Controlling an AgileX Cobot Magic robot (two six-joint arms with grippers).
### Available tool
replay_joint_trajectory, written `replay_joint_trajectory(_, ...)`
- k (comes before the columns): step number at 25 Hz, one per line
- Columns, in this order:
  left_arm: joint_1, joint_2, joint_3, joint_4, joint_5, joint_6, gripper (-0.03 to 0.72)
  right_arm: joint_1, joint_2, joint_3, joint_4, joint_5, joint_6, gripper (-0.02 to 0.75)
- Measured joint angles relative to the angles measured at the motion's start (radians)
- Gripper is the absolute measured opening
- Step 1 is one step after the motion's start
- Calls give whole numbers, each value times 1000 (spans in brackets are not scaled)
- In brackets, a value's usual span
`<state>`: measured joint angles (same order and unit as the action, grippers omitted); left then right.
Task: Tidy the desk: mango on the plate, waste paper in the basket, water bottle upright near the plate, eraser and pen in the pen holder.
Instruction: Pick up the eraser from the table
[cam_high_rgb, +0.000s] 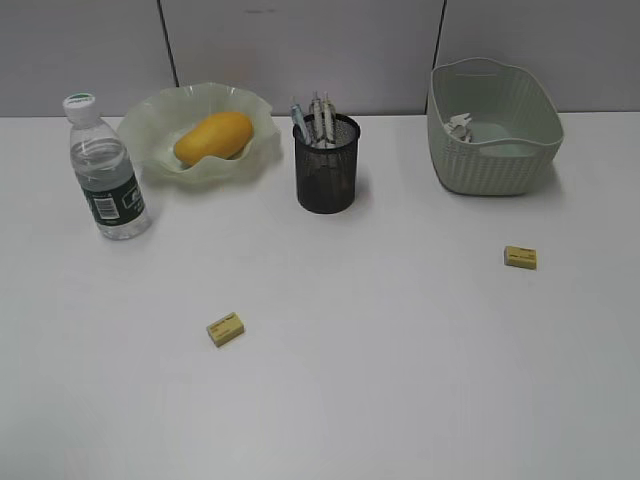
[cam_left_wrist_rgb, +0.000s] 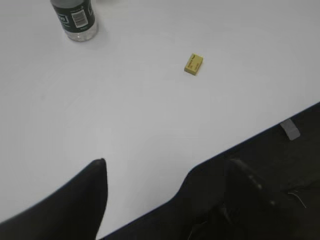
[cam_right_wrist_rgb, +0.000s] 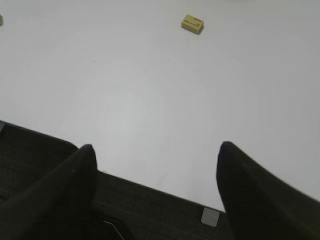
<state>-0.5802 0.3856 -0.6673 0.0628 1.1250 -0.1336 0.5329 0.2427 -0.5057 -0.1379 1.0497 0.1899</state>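
Observation:
The mango (cam_high_rgb: 213, 136) lies in the wavy-rimmed plate (cam_high_rgb: 160, 150). Just left of the plate stands the water bottle (cam_high_rgb: 105, 172), upright; its base also shows in the left wrist view as the bottle (cam_left_wrist_rgb: 75, 20). Pens (cam_high_rgb: 320, 118) stick up out of the pen holder (cam_high_rgb: 326, 170). The waste paper (cam_high_rgb: 460, 126) rests inside the basket (cam_high_rgb: 495, 165). One yellow eraser (cam_high_rgb: 226, 329) (cam_left_wrist_rgb: 193, 64) lies front left on the desk (cam_high_rgb: 380, 350), and a second eraser (cam_high_rgb: 520, 257) (cam_right_wrist_rgb: 192, 23) lies to the right. My left gripper (cam_left_wrist_rgb: 167, 165) and right gripper (cam_right_wrist_rgb: 156, 147) both hang open and empty over the desk's front edge.
Grey partition panels close off the back of the desk. The dark floor shows below the desk's front edge in both wrist views. Neither arm appears in the exterior view.

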Motion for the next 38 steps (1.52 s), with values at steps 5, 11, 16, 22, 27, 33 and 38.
replay_joint_trajectory(5,0,-120,69,-32,47,41,561,0,0,0,0,0,0,585)
replay_joint_trajectory(11,0,-146,95,-63,66,103,561,0,0,0,0,0,0,585)
replay_joint_trajectory(16,0,-146,97,-121,52,187,561,0,83,-19,-45,5,39,585)
replay_joint_trajectory(22,0,-146,112,-130,-4,205,561,0,367,-65,-64,-3,64,585)
replay_joint_trajectory(27,0,-146,127,-131,-30,206,543,0,659,-145,-64,-89,94,585)
replay_joint_trajectory(33,0,-146,127,-132,-40,206,522,-3,942,-305,-78,-170,120,585)
replay_joint_trajectory(38,0,-146,129,-132,-48,206,522,-74,1154,-452,-78,-184,128,585)
